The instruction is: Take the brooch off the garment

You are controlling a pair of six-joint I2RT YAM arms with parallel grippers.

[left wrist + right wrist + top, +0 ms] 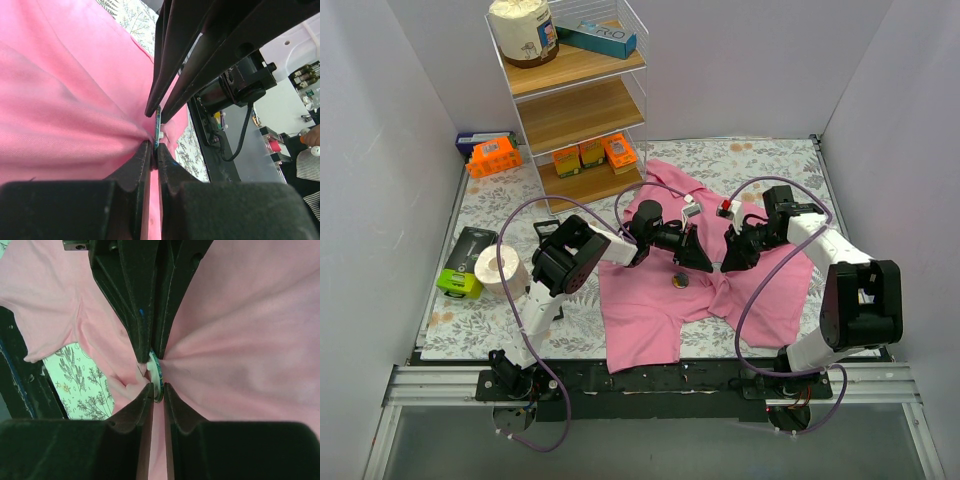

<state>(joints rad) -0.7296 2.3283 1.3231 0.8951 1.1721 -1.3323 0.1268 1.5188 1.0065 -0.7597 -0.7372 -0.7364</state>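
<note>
The pink polo shirt (650,310) lies spread on the floral cloth, and it is pulled up into a bunch where my two grippers meet tip to tip. The brooch (156,374) shows edge-on as a thin white disc with a teal rim, also in the left wrist view (158,125). It is hidden between the fingers in the top view. My right gripper (156,391) (728,262) is closing on the brooch's edge. My left gripper (154,148) (705,262) is shut on bunched pink fabric right at the brooch.
A small round dark-and-gold object (680,281) lies on the shirt just in front of the grippers. A wooden shelf rack (575,100) stands at the back. A toilet roll (500,268), a green-and-black box (465,262) and an orange crate (492,155) sit at the left.
</note>
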